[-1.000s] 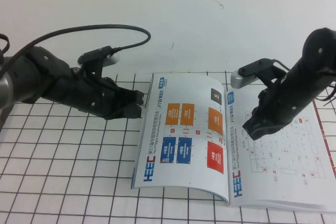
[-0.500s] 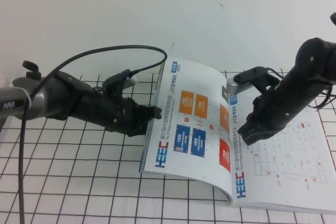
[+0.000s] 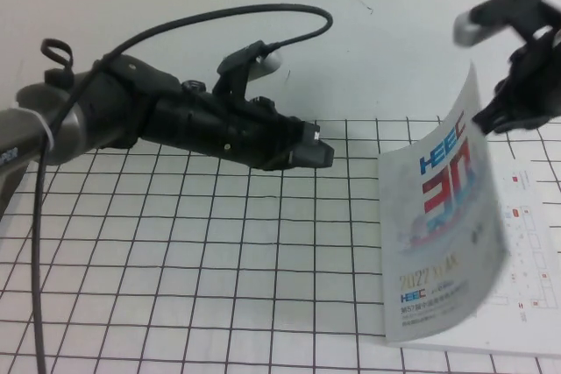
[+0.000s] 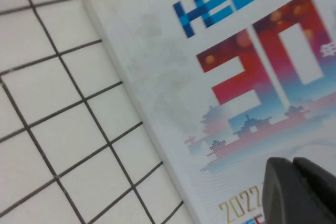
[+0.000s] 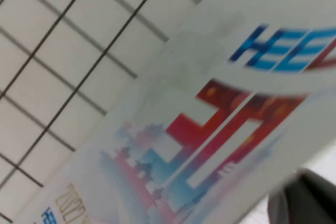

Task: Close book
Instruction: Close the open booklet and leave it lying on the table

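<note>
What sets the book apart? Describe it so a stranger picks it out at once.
On the black-gridded white table, look to the robot's right, between the left claw hovering mid-table and the right claw raised at the far right. The book lies there, its cover standing nearly upright, printed with blue HEEC lettering and a red-and-blue 30.

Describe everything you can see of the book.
The book is a thin, glossy paperback booklet, half closed. Its front cover stands nearly upright and bowed, showing blue HEEC lettering, a red 30 and a skyline graphic. The inner page beneath lies flat on the gridded table. The right end effector is at the cover's top edge. The left end effector, shut, hovers apart to its left.
</note>
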